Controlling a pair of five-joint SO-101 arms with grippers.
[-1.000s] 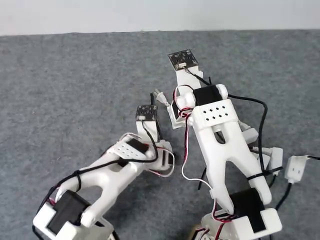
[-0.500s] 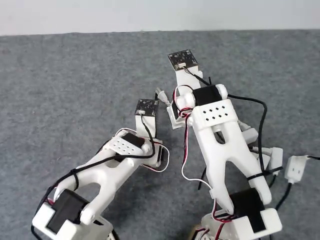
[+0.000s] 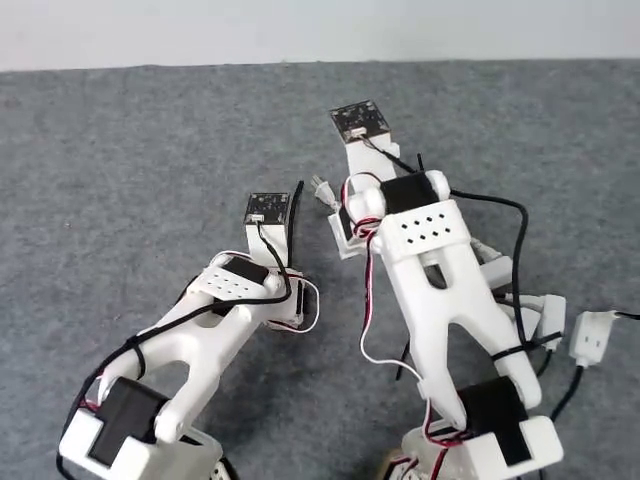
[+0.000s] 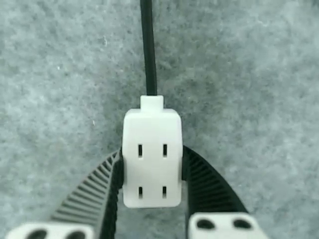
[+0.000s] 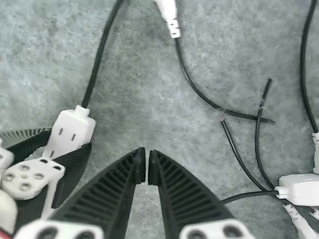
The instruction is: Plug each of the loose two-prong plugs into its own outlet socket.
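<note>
Outlet socket [image 4: 151,159]: white, slots up, mid-table, clamped in the left gripper [image 4: 151,172], probably steadied to receive prongs. Loose two-prong plug [image 5: 167,14]: lies near it, toward the table's [image 3: 120,150] far edge. Right gripper [image 5: 146,167]: pinched closed, empty, hanging short of that plug.

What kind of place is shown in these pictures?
Likely a robotics lab bench: two white robot arms on a grey felt-like mat, with an outlet socket, a loose plug and black cords.

White outlet socket [image 4: 151,157], black cord [image 4: 148,50]
</note>
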